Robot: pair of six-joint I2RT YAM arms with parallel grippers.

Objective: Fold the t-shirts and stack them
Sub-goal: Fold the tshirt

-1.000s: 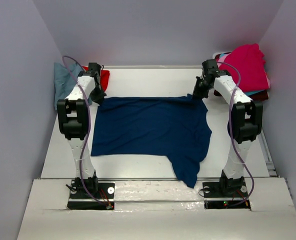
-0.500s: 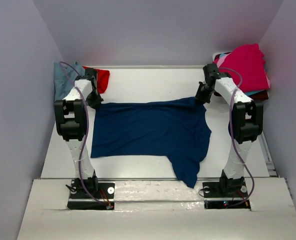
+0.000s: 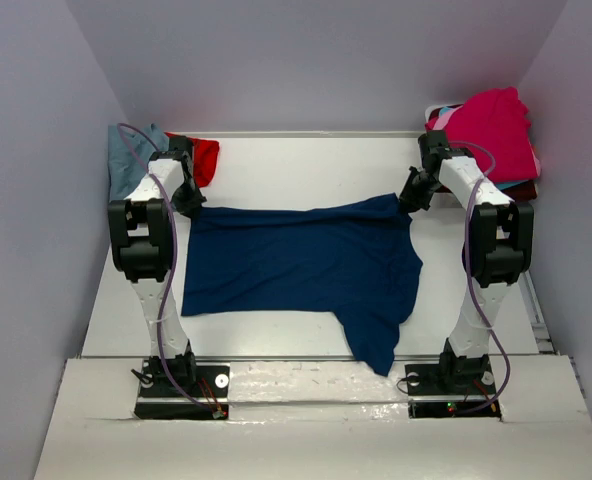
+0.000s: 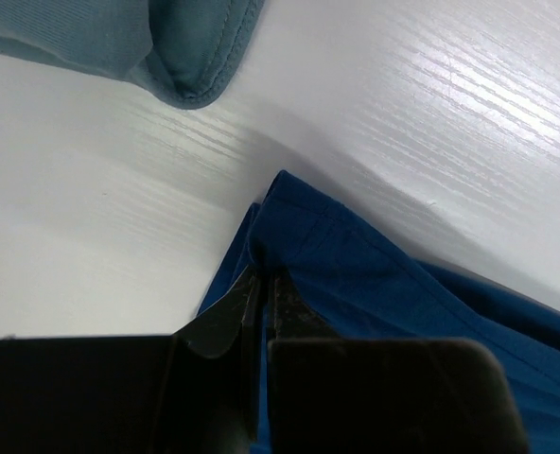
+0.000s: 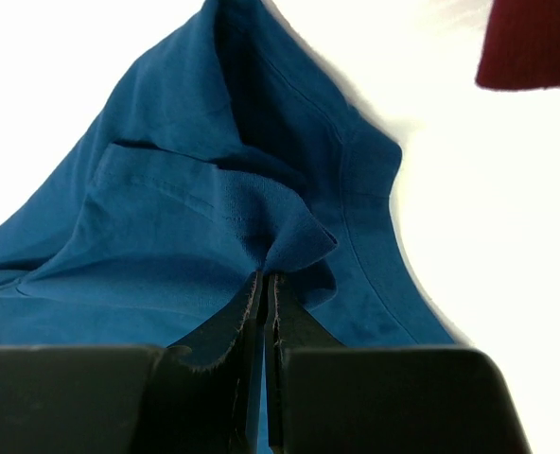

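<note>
Spanning the table (image 3: 306,160) centre, navy tee (image 3: 296,265) was seen spread flat, one part trailing twd near edge. Far-L corner was pinched by left gripper (image 4: 264,282), jaws clamped on cloth. Far-R corner was likewise clamped by right gripper (image 5: 264,284). Blue-grey tee (image 3: 126,152) & red tee (image 3: 207,155) were seen far L, magenta-topped pile (image 3: 491,125) far R.

— How are the two arms set?
— Both reach far forward from their bases, elbows raised. The left arm (image 3: 141,235) runs up the left side and the right arm (image 3: 496,240) up the right, with both wrists tipped downward at the far end.
— And the grippers?
— The left gripper (image 4: 264,279) has its jaws pressed together on an edge of the navy t-shirt (image 3: 296,260). The right gripper (image 5: 264,281) is clamped likewise on a bunched corner of it.
</note>
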